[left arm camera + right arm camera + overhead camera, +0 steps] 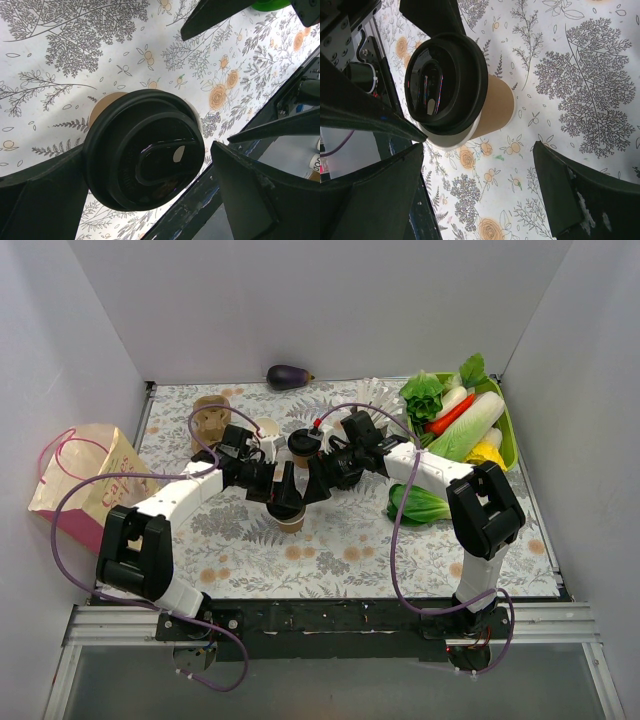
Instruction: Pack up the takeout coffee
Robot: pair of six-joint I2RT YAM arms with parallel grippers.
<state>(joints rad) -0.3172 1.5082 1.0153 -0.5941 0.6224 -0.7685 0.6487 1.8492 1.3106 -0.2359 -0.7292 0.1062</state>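
Top external view: one takeout coffee is stood upright on the bench between two claws. Left claw is spread wide around it, nothing gripped; right claw is spread wide just beside it, empty.

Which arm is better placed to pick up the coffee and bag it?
Left, probably. The left gripper is open with its fingers either side of the cup, and the bag lies on that arm's side. The right gripper is open too, but the cup sits beyond its fingers.
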